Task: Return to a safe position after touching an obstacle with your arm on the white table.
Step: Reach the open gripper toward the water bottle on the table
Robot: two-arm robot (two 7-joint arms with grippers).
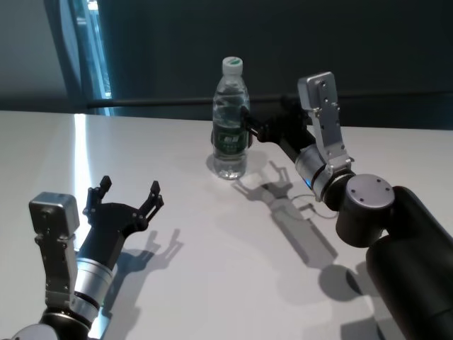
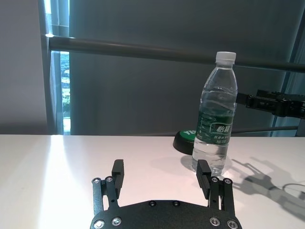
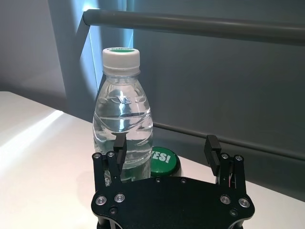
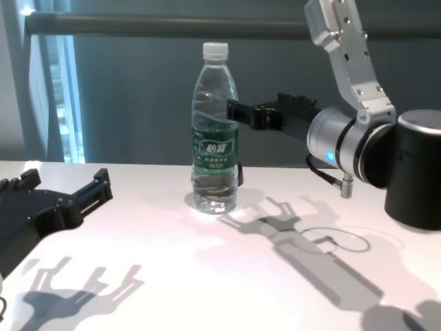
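The obstacle, a clear water bottle (image 1: 230, 120) with a white cap and dark green label, stands upright on the white table (image 1: 212, 248) at the back middle. My right gripper (image 1: 250, 128) is open and empty, held level at the bottle's label height. One finger (image 3: 119, 145) lies against the bottle (image 3: 123, 119) and looks to be touching it. In the chest view the right gripper (image 4: 236, 112) meets the bottle (image 4: 215, 131) from the right. My left gripper (image 1: 129, 188) is open and empty, low over the table at the near left, well apart from the bottle (image 2: 215, 119).
A green round button marked "YES!" (image 3: 164, 160) sits on the table just behind the bottle; it also shows in the left wrist view (image 2: 185, 138). A grey horizontal rail (image 4: 172, 26) runs behind the table's far edge. The bare table (image 4: 207, 276) stretches between the arms.
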